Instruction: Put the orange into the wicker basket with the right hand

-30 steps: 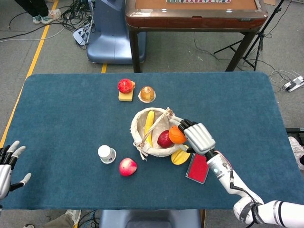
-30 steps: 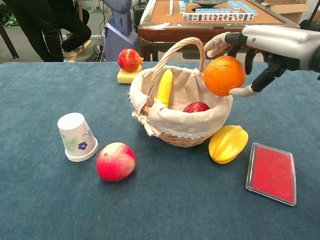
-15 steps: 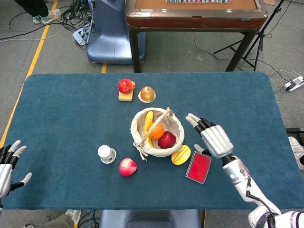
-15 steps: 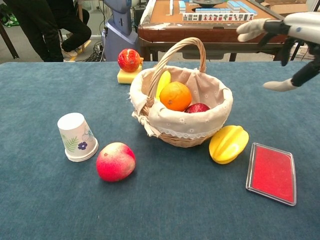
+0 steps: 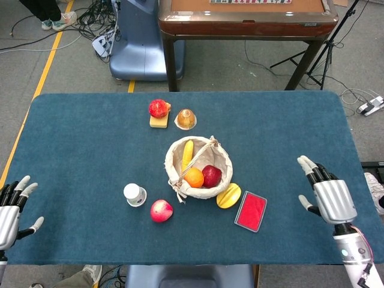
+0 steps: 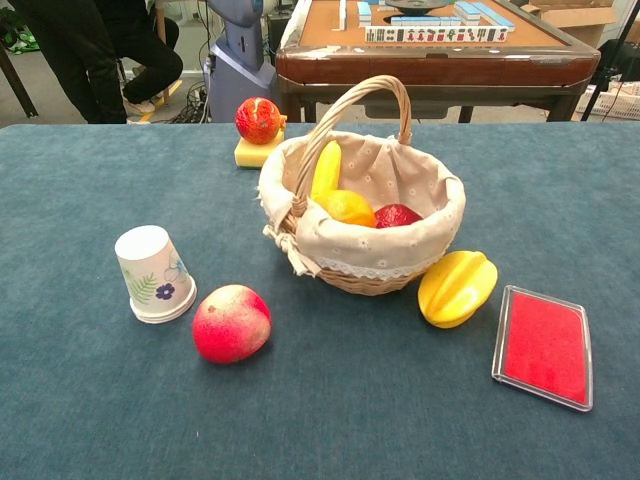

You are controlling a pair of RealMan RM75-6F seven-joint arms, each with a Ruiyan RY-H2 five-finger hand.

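The orange [image 5: 194,177] lies inside the wicker basket [image 5: 175,153] at mid-table, beside a yellow banana [image 5: 188,154] and a dark red apple [image 5: 211,176]. In the chest view the orange [image 6: 349,207] sits low behind the cloth-lined basket rim [image 6: 380,266]. My right hand [image 5: 329,196] hovers far to the right of the basket near the table's right edge, fingers spread and holding nothing. My left hand [image 5: 12,208] stays at the front left corner, also open and empty. Neither hand shows in the chest view.
Around the basket lie a yellow starfruit [image 5: 228,195], a red flat case [image 5: 251,211], a red-pink peach [image 5: 161,210] and an upturned paper cup [image 5: 135,194]. Behind it sit a red fruit on a yellow block [image 5: 159,112] and a jelly cup [image 5: 186,119].
The right hand let the orange go over the basket and drew back to the right. The orange dropped in and rolled to settle lower, next to the apple.
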